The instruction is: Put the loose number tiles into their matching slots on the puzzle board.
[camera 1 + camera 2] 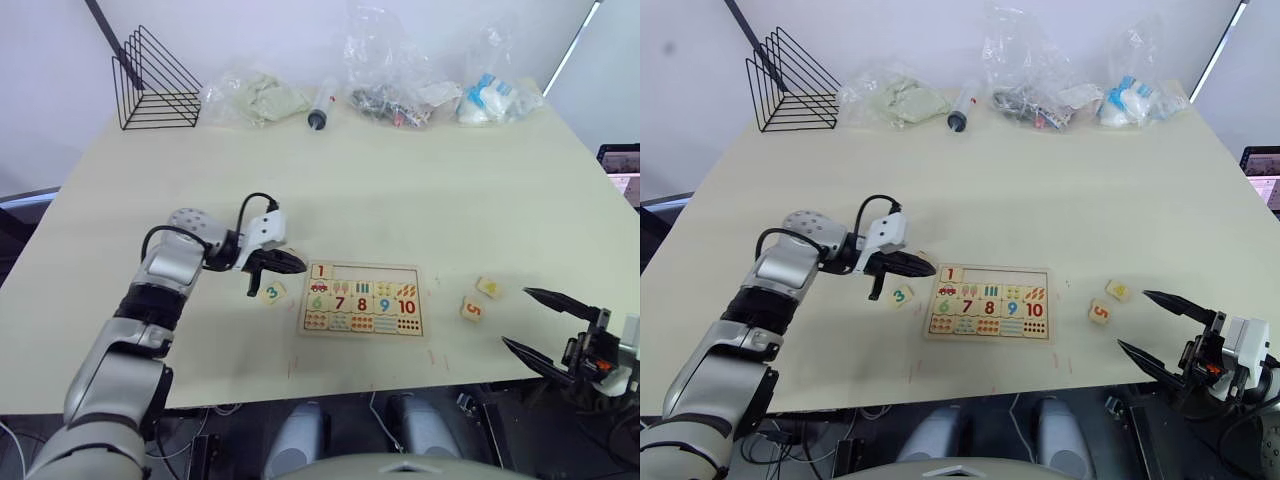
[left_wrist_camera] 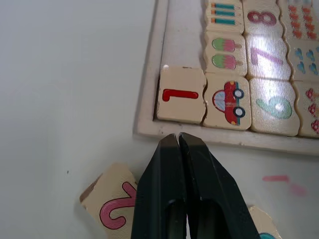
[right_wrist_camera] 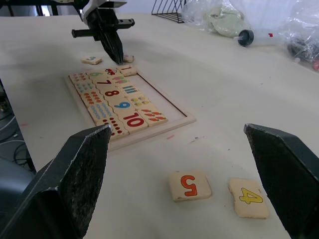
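Tile 1 (image 2: 180, 94) sat in board (image 1: 362, 299) top-left slot. Left pincer (image 2: 178, 142) was together, empty, just off that corner; 2 (image 2: 110, 202) and 3 (image 1: 270, 291) lay beside it. Right pincer (image 1: 535, 320) was apart near 4 (image 1: 489, 288), 5 (image 1: 471, 309). Judged nxt: open wide, grip 2 by edges, lower flat beside 1.

Left of the board (image 1: 362, 300) sit tile 3 (image 1: 270, 292) and the left claw (image 1: 296, 265); tiles 5 (image 1: 472, 309) and 4 (image 1: 489, 288) lie right.
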